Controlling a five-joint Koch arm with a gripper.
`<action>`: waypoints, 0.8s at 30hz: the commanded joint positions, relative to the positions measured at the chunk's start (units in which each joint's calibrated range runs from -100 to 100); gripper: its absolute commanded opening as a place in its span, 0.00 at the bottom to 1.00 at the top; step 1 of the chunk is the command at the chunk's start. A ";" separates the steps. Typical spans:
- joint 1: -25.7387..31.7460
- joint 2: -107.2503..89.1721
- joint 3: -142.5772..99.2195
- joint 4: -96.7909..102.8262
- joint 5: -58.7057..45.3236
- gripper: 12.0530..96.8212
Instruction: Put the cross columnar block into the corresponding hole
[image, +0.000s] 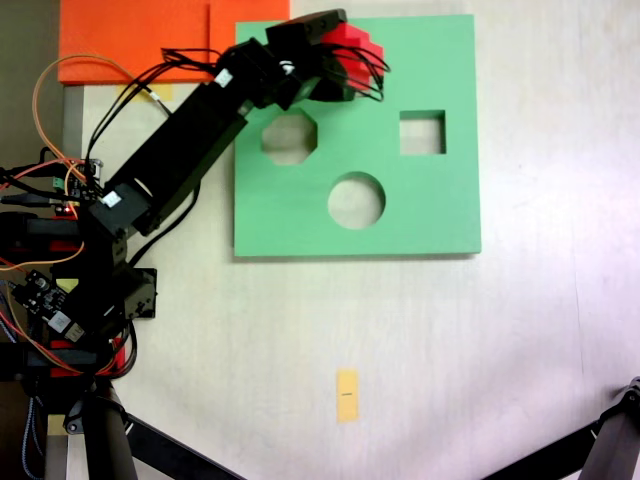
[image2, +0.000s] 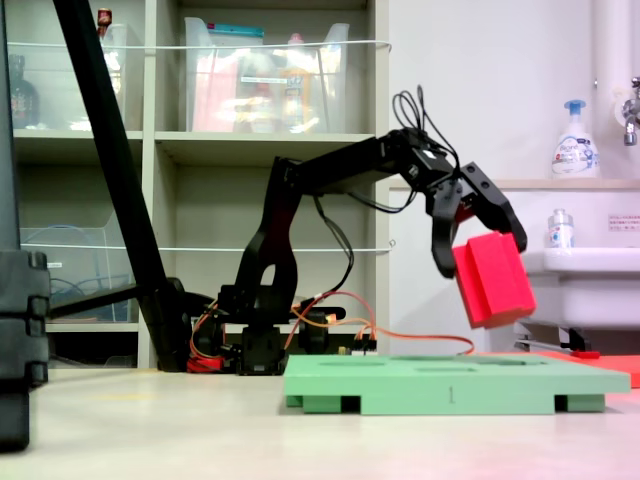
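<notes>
Clearly the end effector (image2: 478, 262) is clamped on the cross columnar block (image2: 493, 279), holding it tilted in the air above the green foam board (image: 300, 215). I cannot make out the corresponding hole; presumably it lies beneath the end effector, so the block needs levelling, then a straight descent.

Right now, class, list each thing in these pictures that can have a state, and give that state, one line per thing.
Pincer: shut on the red cross block, raised above the board.
Red cross block: held, tilted, clear of the board.
Green board: flat on the table.
Octagonal cutout: empty.
Round cutout: empty.
Square cutout: empty.
</notes>
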 joint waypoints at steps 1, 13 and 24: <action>0.54 -0.48 4.49 6.03 1.27 0.40; 0.73 5.39 4.49 6.61 1.03 0.40; 0.05 9.86 4.49 7.77 0.05 0.40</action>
